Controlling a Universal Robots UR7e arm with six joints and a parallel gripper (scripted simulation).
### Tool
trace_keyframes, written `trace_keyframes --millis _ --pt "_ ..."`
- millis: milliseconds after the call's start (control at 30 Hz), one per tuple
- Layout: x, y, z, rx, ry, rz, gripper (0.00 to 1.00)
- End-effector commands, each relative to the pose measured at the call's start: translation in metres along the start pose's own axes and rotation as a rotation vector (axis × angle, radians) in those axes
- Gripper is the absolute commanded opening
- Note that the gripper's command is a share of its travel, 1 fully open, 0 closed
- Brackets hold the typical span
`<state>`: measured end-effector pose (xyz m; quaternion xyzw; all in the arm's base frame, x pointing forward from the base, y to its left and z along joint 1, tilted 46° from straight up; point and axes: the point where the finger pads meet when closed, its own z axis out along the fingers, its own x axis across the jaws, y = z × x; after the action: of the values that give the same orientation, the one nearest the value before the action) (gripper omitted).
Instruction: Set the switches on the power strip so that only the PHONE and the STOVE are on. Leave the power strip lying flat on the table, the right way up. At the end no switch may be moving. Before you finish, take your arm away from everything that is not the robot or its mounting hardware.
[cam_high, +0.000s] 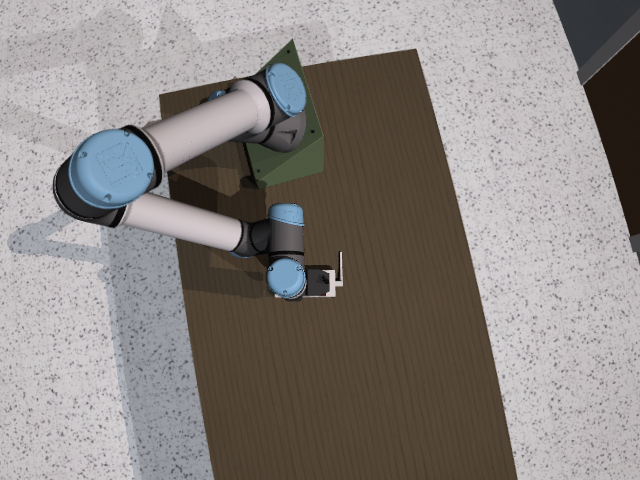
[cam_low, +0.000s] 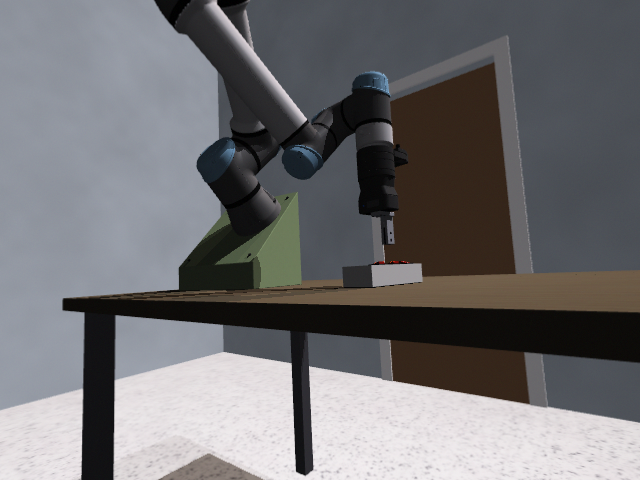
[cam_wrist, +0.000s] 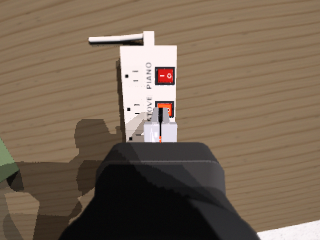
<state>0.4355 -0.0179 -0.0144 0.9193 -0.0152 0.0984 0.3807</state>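
A white power strip (cam_wrist: 136, 60) (cam_low: 381, 274) (cam_high: 331, 289) lies flat on the dark wooden table (cam_high: 361, 361) (cam_low: 516, 294). In the wrist view its far red switch, marked PIANO (cam_wrist: 165, 76), shows in full. The switch marked STOVE (cam_wrist: 165, 107) is partly covered by my fingertips. The strip's nearer part is hidden under my gripper body. My gripper (cam_wrist: 160, 116) (cam_low: 387, 240) is shut and empty. It points straight down a little above the strip, over the STOVE switch. A white cord stub (cam_wrist: 117, 38) (cam_high: 339, 266) sticks out at the strip's far end.
The arm's green base block (cam_high: 289, 155) (cam_low: 248, 258) stands on the table behind the strip. A brown door (cam_low: 454, 206) is in the wall beyond. The table's edge shows at the lower right of the wrist view.
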Motion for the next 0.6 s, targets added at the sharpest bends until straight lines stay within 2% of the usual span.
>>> trace_keyframes --millis 0,233,267,567 --pt "0.0002 0.0000 -0.0004 0.000 0.001 0.000 0.00" --pt "0.0002 0.0000 -0.0004 0.000 0.001 0.000 0.00" --pt "0.0002 0.0000 -0.0004 0.000 0.001 0.000 1.00" --pt "0.0002 0.0000 -0.0075 0.000 0.001 0.000 1.00"
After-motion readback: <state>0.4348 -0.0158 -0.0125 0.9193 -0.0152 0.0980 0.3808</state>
